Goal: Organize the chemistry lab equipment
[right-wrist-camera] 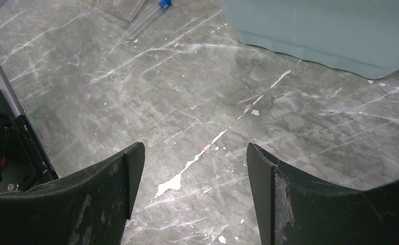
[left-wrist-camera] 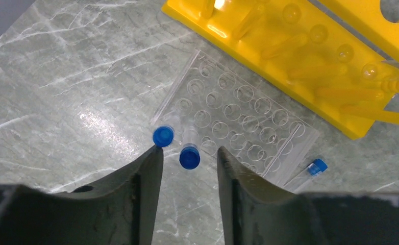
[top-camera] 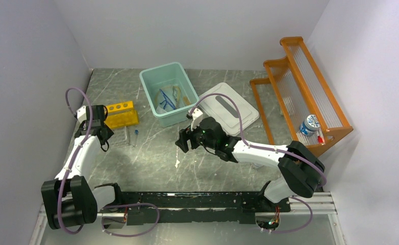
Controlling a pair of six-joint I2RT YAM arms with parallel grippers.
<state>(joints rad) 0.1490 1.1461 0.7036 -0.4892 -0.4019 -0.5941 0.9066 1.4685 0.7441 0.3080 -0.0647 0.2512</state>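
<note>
My left gripper [left-wrist-camera: 188, 153] is open, just in front of the yellow tube rack [left-wrist-camera: 309, 56]. A clear test tube with a blue cap [left-wrist-camera: 190, 157] sits between its fingertips, touching neither. A second blue-capped tube [left-wrist-camera: 163, 136] is by the left fingertip. Both are at the edge of a clear well plate [left-wrist-camera: 243, 120]. A third capped tube [left-wrist-camera: 315, 167] lies to the right. In the top view my left gripper [top-camera: 104, 133] is beside the rack [top-camera: 121, 114]. My right gripper [top-camera: 183, 140] is open and empty over bare table [right-wrist-camera: 195, 150]. Blue-framed safety glasses and tan items lie in the teal bin.
The teal bin [top-camera: 151, 76] stands at the back centre, its wall also in the right wrist view [right-wrist-camera: 315, 30]. A white lid [top-camera: 238, 109] lies right of it. The orange shelf [top-camera: 309, 87] at far right holds a blue-and-white bottle [top-camera: 308, 124].
</note>
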